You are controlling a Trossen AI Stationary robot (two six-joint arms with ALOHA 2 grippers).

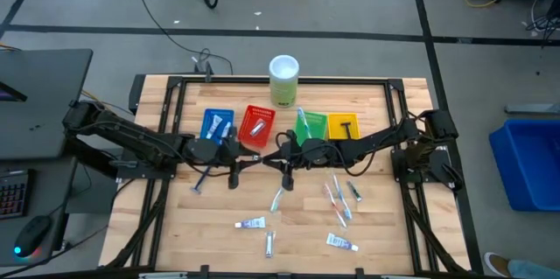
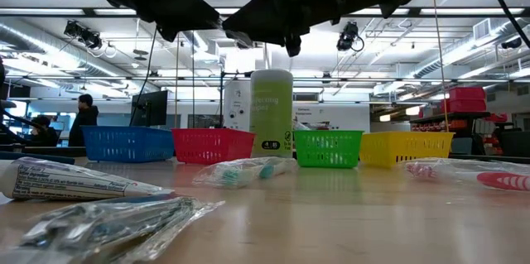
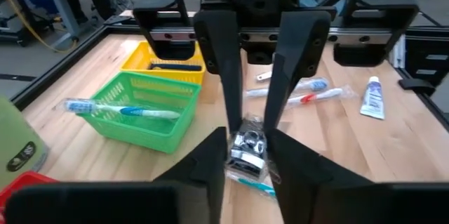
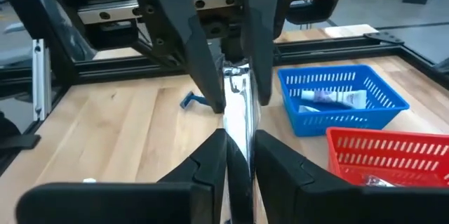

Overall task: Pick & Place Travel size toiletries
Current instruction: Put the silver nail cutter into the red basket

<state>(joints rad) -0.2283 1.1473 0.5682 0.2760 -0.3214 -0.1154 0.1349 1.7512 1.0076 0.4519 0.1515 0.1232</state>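
Hanging above the middle of the worktop (image 1: 210, 248), the two arms meet tip to tip, the left one reaching in from the left edge and the right one from the right edge. From above their dark bodies hide what is between them. The wrist views show it: a shiny wrapped packet (image 3: 245, 155), lifted clear of the wood. The left pincer (image 3: 247, 138) grips one end of the packet. The right pincer (image 4: 240, 136) is clenched on the other end.

Along the far edge stand four trays:
- The blue tray (image 1: 206, 123) holds a white tube (image 1: 216, 125).
- The red tray (image 1: 247, 136) holds a wrapped item (image 1: 257, 127).
- The green tray (image 1: 320, 122) has a toothbrush (image 3: 123, 109) laid across it.
- The yellow tray (image 1: 332, 134) holds a dark razor (image 1: 346, 125).

A pale green cylinder (image 1: 283, 80) stands upright behind the red and green trays.

A blue razor (image 1: 199, 186) lies loose below the left arm. Three more tubes (image 1: 252, 223) lie toward the near edge, and a cluster of wrapped toothbrushes (image 1: 338, 200) lies right of centre. All of these are well apart from both pincers.

The low view takes in the room, where a person (image 2: 84, 115) stands behind the blue tray.
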